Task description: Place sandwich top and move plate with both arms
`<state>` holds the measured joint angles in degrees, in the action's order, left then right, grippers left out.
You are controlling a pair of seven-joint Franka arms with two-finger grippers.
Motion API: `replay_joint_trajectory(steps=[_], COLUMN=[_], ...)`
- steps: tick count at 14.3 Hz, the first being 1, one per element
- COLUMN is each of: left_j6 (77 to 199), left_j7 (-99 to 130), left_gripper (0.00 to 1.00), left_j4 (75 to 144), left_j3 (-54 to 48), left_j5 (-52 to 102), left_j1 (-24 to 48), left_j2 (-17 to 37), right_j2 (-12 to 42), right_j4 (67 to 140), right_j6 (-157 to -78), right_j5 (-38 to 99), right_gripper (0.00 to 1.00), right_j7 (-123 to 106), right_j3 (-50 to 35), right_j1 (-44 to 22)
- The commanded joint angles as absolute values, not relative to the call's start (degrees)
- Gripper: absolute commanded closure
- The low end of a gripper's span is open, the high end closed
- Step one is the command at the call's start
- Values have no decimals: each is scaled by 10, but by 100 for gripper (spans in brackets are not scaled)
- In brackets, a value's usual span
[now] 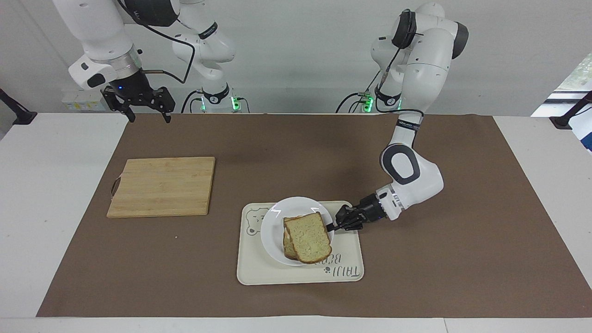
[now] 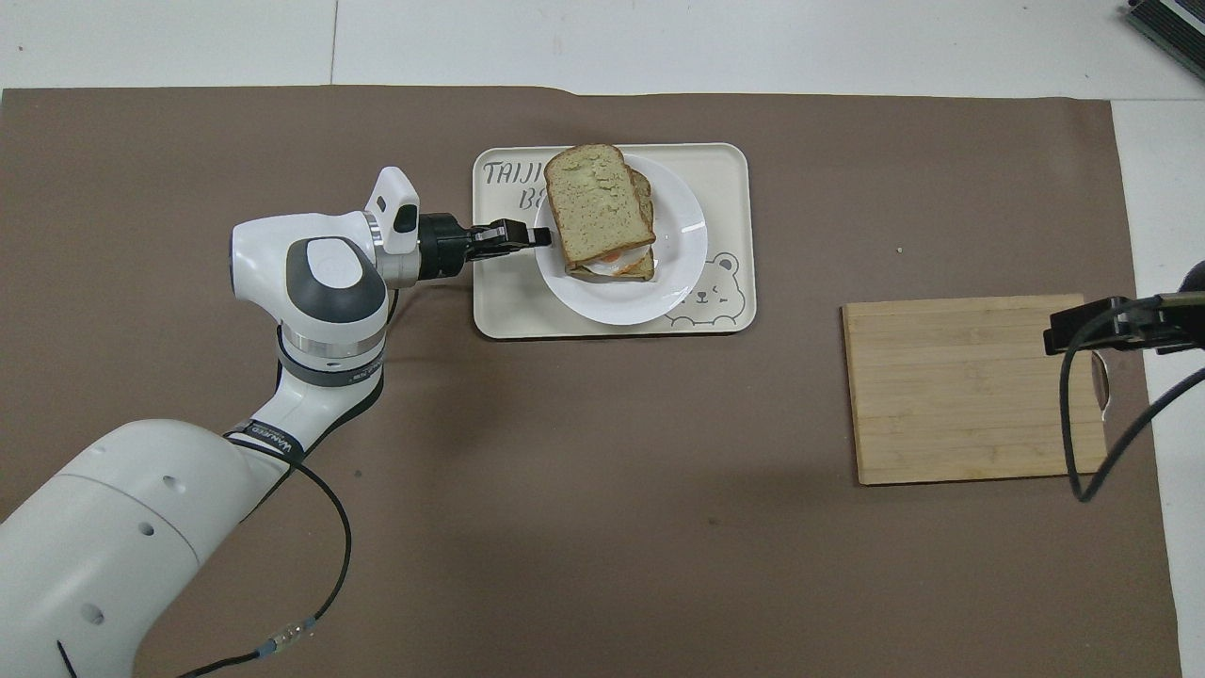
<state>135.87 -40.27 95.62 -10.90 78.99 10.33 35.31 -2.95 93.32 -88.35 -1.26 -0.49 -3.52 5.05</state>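
the right gripper [image 1: 148,111] waits, fingers spread, over the mat's edge near the cutting board [image 1: 162,186]. the sandwich top [image 1: 308,237] lies on the egg slice on the plate [image 1: 273,226] – on the tray [image 1: 259,268] – the left gripper [image 1: 329,226] clamped on the plate's rim.

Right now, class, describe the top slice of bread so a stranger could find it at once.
On the brown mat lies a cream tray with a bear drawing, bearing a white plate. The sandwich top is the uppermost slice there: plain, speckled tan, covering a slice with egg.
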Motion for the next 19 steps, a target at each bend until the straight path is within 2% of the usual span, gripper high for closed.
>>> replay_joint_trajectory(steps=[1,4,5,6,7,8,10,12,13,14,17,19], left_j6=[1402,1406,1407,1409,1418,1421,1422,1423,1428,1429,1419,1368], left_j7=[-390,-386,-387,-388,-388,-388,-388,-388,-386,-371,-255,-193], left_gripper=[100,100,94,75,61,61,48,23,7,0,0,0], left_j4=[958,962,962,962,962,962,958,951,943,938,933,936], left_j3=[-105,-105,-104,-102,-102,-102,-100,-99,-91,-71,-54,-43], left_j5=[783,783,783,783,783,783,771,713,684,653,503,432], left_j1=[125,123,123,125,125,125,122,119,117,123,117,113], left_j2=[350,350,350,350,350,349,350,351,350,345,283,238], right_j2=[-21,-22,-22,-22,-22,-22,-22,-22,-22,-22,-22,-22], right_j4=[921,921,921,921,921,921,921,921,921,921,921,922], right_j6=[-878,-878,-878,-878,-878,-878,-878,-878,-878,-878,-878,-878], right_j5=[-10,-10,-10,-10,-10,-10,-10,-10,-10,-10,-10,-10], right_gripper=[0,0,0,0,0,0,0,0,0,0,0,0], right_j7=[4,4,4,4,4,4,4,4,4,4,4,4], right_j3=[-40,-40,-40,-40,-40,-40,-40,-40,-40,-40,-40,-40], right_j1=[55,55,55,54,55,55,55,55,55,55,55,55])
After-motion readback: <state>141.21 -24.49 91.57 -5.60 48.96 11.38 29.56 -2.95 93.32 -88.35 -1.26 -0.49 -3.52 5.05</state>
